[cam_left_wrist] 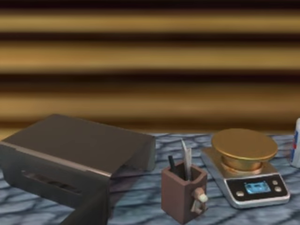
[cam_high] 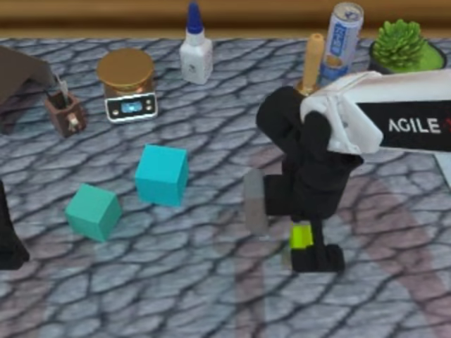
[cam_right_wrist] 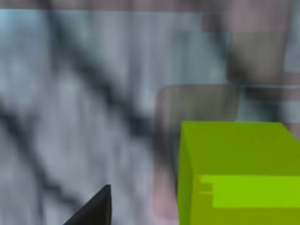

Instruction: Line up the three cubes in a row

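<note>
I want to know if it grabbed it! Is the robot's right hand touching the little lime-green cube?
Cannot tell. In the top view the right gripper sits right over the lime-green cube, hiding any contact. The right wrist view shows the cube close beside one black fingertip, with floor visible between.

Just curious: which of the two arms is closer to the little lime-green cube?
The right. Its right gripper is down directly over the lime-green cube, fingers around it. The left arm is parked at the table's left edge, far away.

Stone-patterned table (cam_high: 176,282), wood-slat wall (cam_left_wrist: 150,56)
</note>
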